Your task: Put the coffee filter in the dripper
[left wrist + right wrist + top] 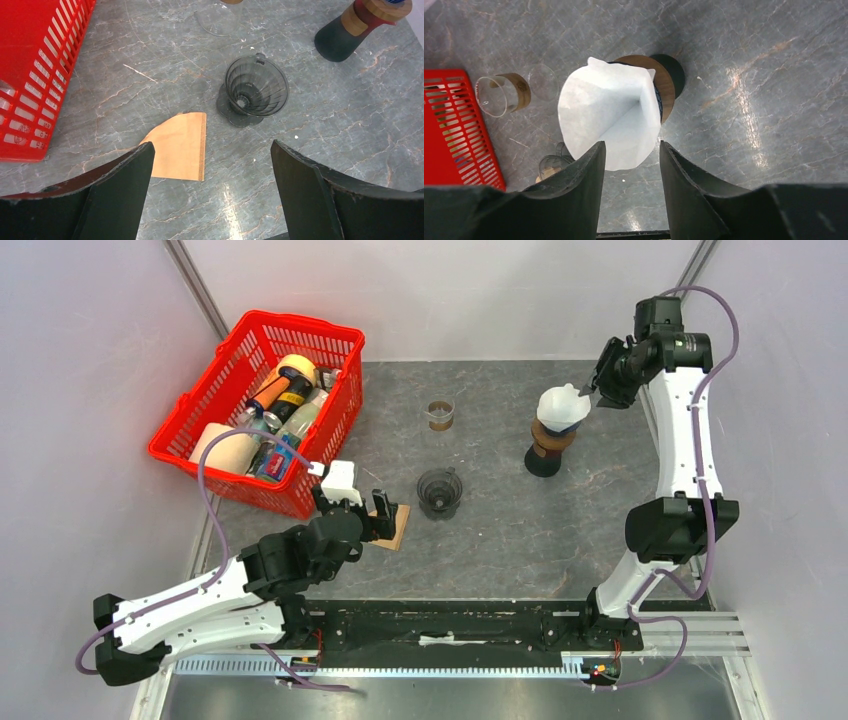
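A white coffee filter (563, 405) (609, 117) sits opened as a cone on top of a dark carafe with a wooden collar (545, 448) (667, 90) at the right back. My right gripper (597, 390) (631, 147) is open just beside the filter's rim, with nothing between its fingers. A smoky grey dripper (440, 492) (256, 87) stands empty mid-table. Beside it a brown paper filter (392, 525) (181, 145) lies flat. My left gripper (378, 515) (212, 150) hovers wide open over the brown filter's near edge.
A red basket (260, 410) full of bottles and cans stands at the back left, its wall showing in the left wrist view (30, 75). A small glass cup with a wooden band (440, 415) (504, 92) stands behind the grey dripper.
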You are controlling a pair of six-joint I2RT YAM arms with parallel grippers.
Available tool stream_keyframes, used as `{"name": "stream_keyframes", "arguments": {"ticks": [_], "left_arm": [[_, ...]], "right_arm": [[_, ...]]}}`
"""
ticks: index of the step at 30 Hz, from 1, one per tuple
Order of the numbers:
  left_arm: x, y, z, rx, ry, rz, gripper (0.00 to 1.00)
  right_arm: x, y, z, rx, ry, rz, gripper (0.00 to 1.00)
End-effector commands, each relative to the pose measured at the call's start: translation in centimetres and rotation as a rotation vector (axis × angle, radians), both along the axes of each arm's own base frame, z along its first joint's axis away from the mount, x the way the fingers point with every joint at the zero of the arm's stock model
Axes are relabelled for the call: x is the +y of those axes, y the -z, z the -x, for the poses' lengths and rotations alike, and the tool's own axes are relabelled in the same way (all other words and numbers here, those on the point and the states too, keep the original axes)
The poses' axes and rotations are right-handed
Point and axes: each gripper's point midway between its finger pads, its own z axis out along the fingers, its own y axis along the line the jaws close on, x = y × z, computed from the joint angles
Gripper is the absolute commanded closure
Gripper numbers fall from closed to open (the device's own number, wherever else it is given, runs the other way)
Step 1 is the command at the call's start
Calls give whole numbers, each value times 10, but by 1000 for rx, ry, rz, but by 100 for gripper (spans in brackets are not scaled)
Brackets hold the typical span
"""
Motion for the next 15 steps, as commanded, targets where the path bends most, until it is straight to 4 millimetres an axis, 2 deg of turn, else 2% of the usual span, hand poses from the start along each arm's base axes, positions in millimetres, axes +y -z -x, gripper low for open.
{"name": "stream_keyframes", "arguments": {"ticks": [1, 6, 7, 15], "left_arm": [[4, -8, -5, -16, -57, 47, 7], [4, -6, -5, -11, -62, 42, 6], [5, -5, -5, -7, -65, 40, 6], [12, -2, -3, 6, -88, 38, 6]], "right_arm": [[9, -26, 1, -72, -77, 25, 51], [25, -11, -12, -44, -156, 71, 58], [36, -7, -14, -37, -182, 86, 60], [25, 35, -21, 84, -135, 206, 70]]}}
